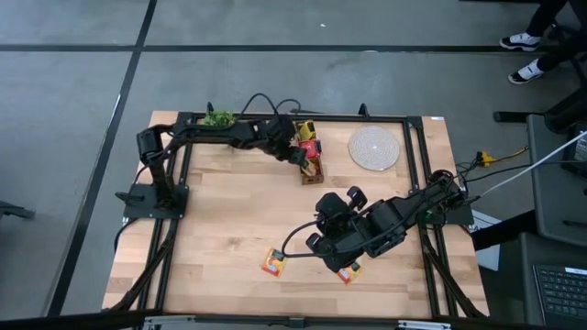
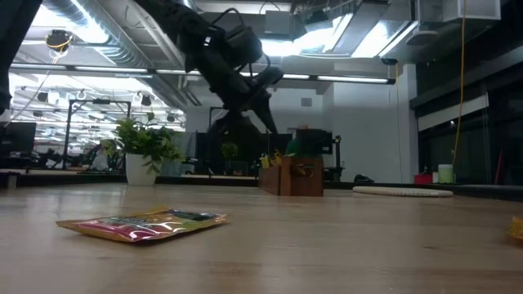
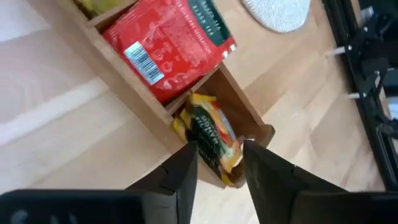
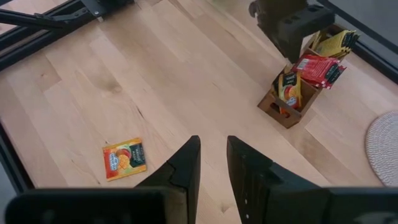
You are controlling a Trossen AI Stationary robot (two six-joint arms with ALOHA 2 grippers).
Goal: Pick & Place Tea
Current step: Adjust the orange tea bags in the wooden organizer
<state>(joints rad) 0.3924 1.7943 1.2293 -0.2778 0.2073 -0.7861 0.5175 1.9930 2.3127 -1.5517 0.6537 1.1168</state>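
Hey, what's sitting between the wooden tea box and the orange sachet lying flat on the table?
Nothing: the right wrist view shows bare table between the wooden tea box and orange sachet.

The high view looks straight down on the whole surface (image 1: 229, 229). The low view skims level across it. Each wrist view peers down closely; all share the wooden box (image 4: 287, 102), perhaps dimly low.
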